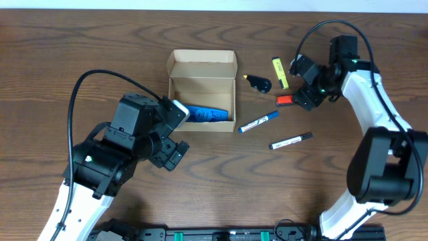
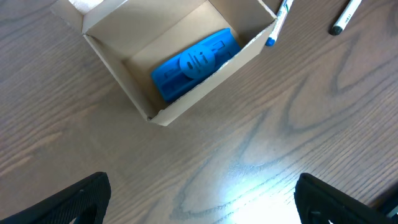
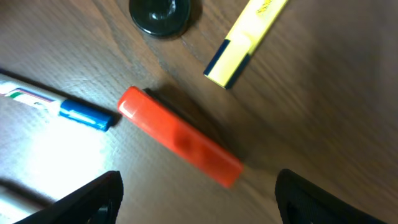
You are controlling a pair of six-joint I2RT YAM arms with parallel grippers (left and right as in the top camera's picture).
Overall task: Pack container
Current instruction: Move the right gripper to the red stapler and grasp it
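Note:
The tan cardboard box (image 1: 201, 94) stands open at the table's middle, flap lid back, with a blue object (image 1: 206, 114) inside; it also shows in the left wrist view (image 2: 186, 56) with the blue object (image 2: 196, 62). My left gripper (image 1: 175, 130) is open and empty just left of and in front of the box. My right gripper (image 1: 302, 97) is open above a red stapler (image 1: 285, 100), which lies between and ahead of the fingers in the right wrist view (image 3: 180, 137).
A yellow highlighter (image 1: 280, 72), a black cap-like object (image 1: 259, 84), a blue-capped white marker (image 1: 259, 121) and a black-capped white marker (image 1: 291, 140) lie right of the box. The brown wooden table (image 1: 80, 53) surrounds them.

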